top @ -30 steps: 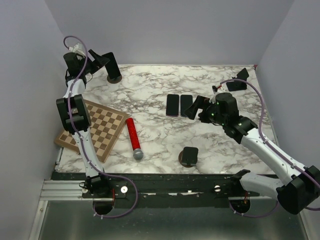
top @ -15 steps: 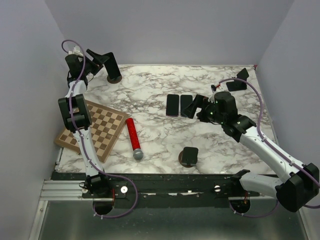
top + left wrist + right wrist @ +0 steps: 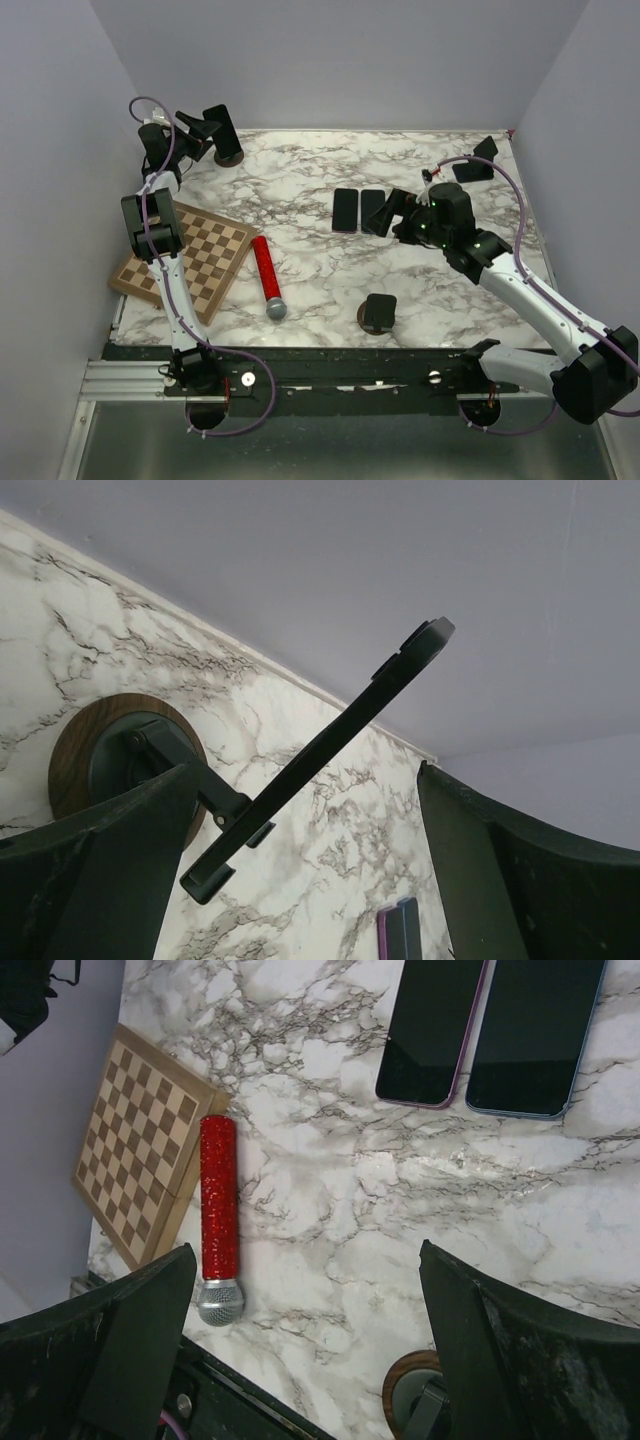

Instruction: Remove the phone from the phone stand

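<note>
A black phone (image 3: 219, 123) leans on a phone stand (image 3: 230, 155) with a round wooden base at the table's back left corner. In the left wrist view the phone (image 3: 335, 742) shows edge-on, tilted, on the stand's arm (image 3: 160, 748). My left gripper (image 3: 203, 127) is open just left of the phone; in its own view (image 3: 306, 780) the fingers stand wide on either side, apart from the phone. My right gripper (image 3: 392, 212) is open and empty, hovering by two phones (image 3: 358, 209) lying flat mid-table; in its own view (image 3: 305, 1255) nothing lies between its fingers.
A second stand holding a phone (image 3: 379, 312) is near the front edge; its base (image 3: 412, 1402) shows in the right wrist view. A third stand (image 3: 474, 163) is at the back right. A red microphone (image 3: 267, 276) and a chessboard (image 3: 186, 258) lie at the left.
My left gripper has shifted slightly beside the phone on the back-left stand. My right gripper has barely moved. The phone is still on its stand.
</note>
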`<state>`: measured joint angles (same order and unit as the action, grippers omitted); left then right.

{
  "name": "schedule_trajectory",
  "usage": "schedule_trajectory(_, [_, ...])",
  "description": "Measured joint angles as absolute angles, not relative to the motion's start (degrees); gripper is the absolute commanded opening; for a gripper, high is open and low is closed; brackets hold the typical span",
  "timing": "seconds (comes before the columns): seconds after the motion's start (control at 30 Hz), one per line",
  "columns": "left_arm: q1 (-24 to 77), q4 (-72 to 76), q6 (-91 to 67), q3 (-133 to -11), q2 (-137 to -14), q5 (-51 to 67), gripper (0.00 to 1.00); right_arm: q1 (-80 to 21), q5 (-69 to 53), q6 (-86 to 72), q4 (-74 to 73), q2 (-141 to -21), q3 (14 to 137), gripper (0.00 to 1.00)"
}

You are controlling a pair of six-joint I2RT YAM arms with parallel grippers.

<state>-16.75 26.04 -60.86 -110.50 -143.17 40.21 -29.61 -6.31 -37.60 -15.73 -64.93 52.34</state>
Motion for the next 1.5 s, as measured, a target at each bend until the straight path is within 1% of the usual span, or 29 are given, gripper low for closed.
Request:
schedule_trajectory(0.47, [-15.2,30.1,-64.7,-108.7,-143.2,42.0,0.99,-29.6,-6.9,-38.2,-14.6,-64.5,52.3,1.00])
schedule_trajectory(1.0, [-13.4,34.5,-69.1,-101.8,-143.0,41.9,0.99,-29.6,-7.0,-38.2,-14.6,-62.3,52.2,1.00])
schedule_trajectory(1.2, [-12.2,33.6,-68.6,-101.0,-142.4,41.4,0.91,-29.6,-7.0,-38.2,-14.6,-61.1,51.7,1.00])
schedule_trajectory(1.33, [-11.7,31.3,-67.3,-101.1,-141.8,40.4,0.79,-29.6,-7.0,-38.2,-14.6,-61.1,51.4,1.00])
schedule_trajectory(1.37, [-11.6,30.7,-67.0,-101.3,-141.7,40.2,0.78,-29.6,-7.0,-38.2,-14.6,-61.1,51.4,1.00])
schedule_trajectory(1.43, [-11.4,29.3,-66.2,-101.6,-141.7,39.5,0.78,-29.6,-7.1,-38.2,-14.6,-61.1,51.4,1.00])
schedule_trajectory(1.5, [-11.3,28.1,-65.5,-101.9,-141.7,39.0,0.85,-29.6,-7.1,-38.2,-14.6,-61.1,51.4,1.00])
